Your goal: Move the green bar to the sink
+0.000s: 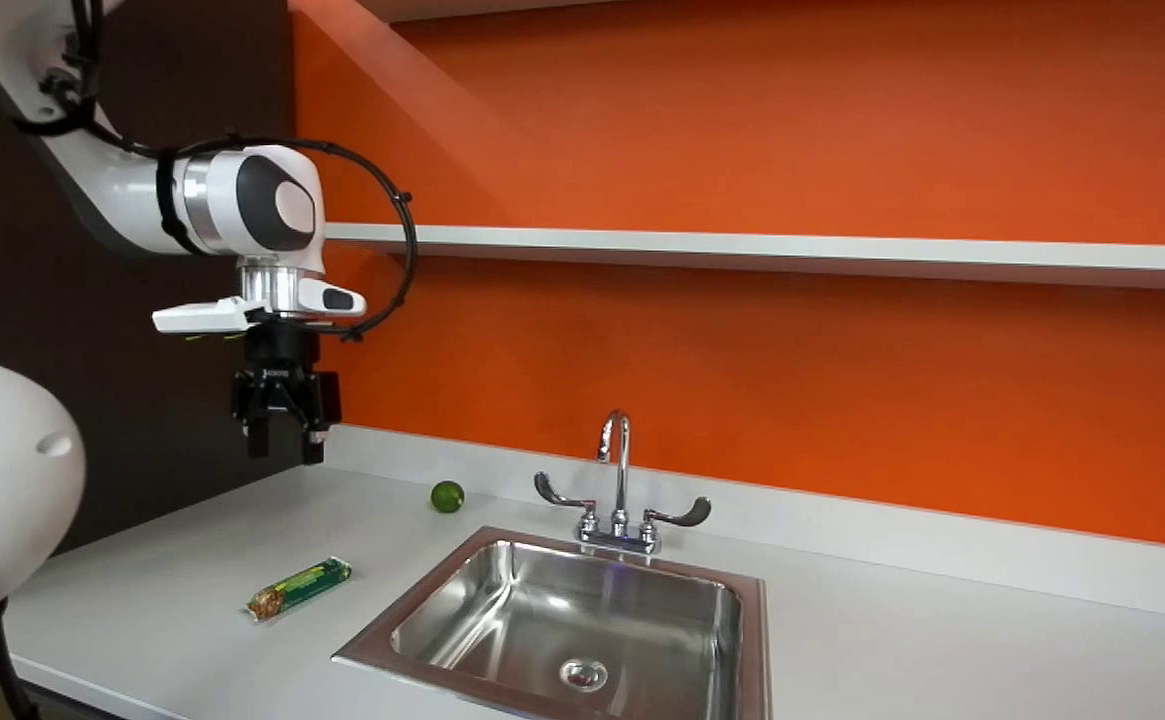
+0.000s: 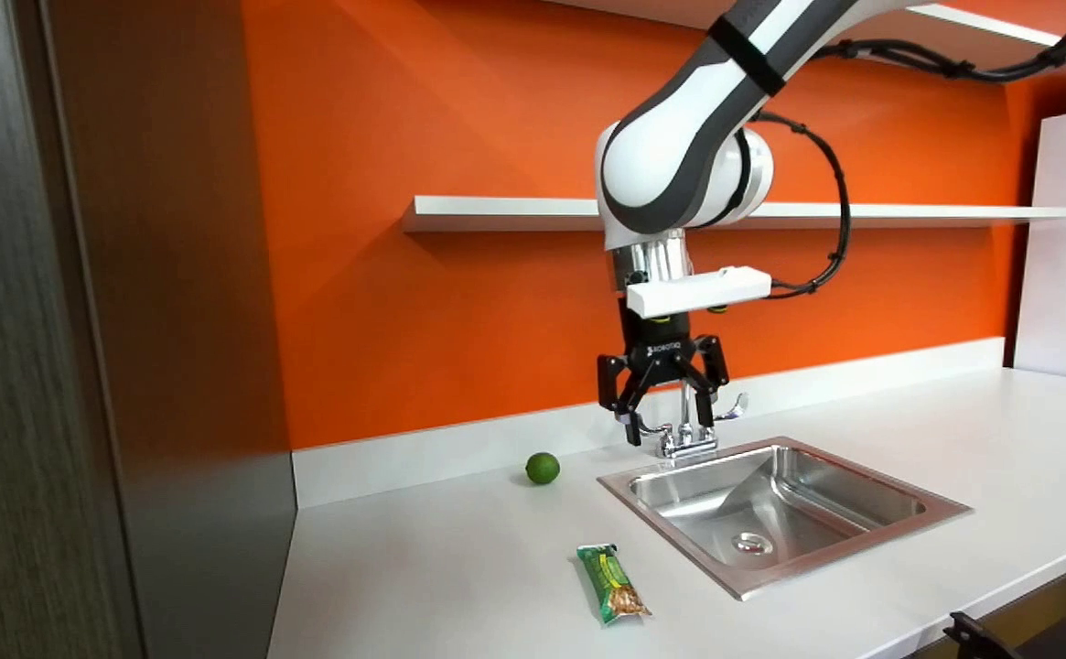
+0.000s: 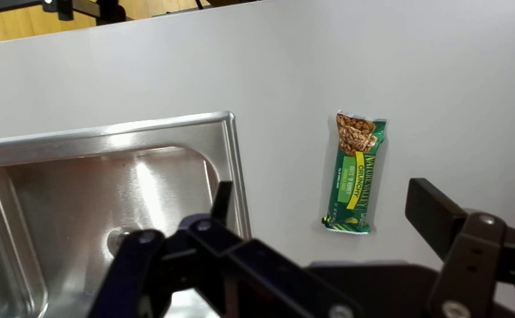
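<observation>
The green bar point(image 1: 299, 588) is a green-wrapped granola bar with a brown printed end. It lies flat on the white counter beside the sink in both exterior views point(image 2: 611, 583). The sink point(image 1: 424, 602) is a steel basin with a flat rim, also in an exterior view point(image 2: 679, 534); its corner shows in the wrist view point(image 3: 173, 134). My gripper point(image 1: 285, 450) is open and empty, pointing down high above the counter, also in an exterior view point(image 2: 670, 428). In the wrist view the green bar point(image 3: 354, 172) appears between and beyond the open fingers point(image 3: 321, 194), untouched.
A round green lime point(image 1: 447, 496) sits on the counter near the back wall, also in an exterior view point(image 2: 543, 468). A chrome two-handled faucet point(image 1: 622, 500) stands at the sink's back edge. A white shelf point(image 1: 742, 248) runs along the orange wall. A dark panel point(image 2: 176, 366) bounds the counter's end.
</observation>
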`<state>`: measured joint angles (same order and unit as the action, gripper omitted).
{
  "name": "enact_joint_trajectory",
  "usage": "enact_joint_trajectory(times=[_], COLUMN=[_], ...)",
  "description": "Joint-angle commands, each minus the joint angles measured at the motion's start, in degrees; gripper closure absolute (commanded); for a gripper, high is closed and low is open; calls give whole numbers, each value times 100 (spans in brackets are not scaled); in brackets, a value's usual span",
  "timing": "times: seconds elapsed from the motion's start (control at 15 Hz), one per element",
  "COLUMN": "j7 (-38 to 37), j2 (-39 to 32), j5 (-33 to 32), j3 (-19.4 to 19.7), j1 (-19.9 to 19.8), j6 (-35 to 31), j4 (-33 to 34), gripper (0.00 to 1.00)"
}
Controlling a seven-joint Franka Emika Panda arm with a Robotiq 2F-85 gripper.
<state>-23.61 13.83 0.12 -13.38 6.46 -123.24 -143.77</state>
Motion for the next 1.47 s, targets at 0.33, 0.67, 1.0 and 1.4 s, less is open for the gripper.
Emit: enact_joint_trajectory(times=[0.33,0.67,1.0,1.4], j7=[-493,-733,-970,-1043], j2=[-1293,-1992,-2502,-2899], j5=[7,-185,-428,-504], j3=[-77,-3,222,542], j1=[355,577,744,879], j6=[-866,-1390,-1776,-1951], j4=[383,564,707,873], gripper=[0,0,0,0])
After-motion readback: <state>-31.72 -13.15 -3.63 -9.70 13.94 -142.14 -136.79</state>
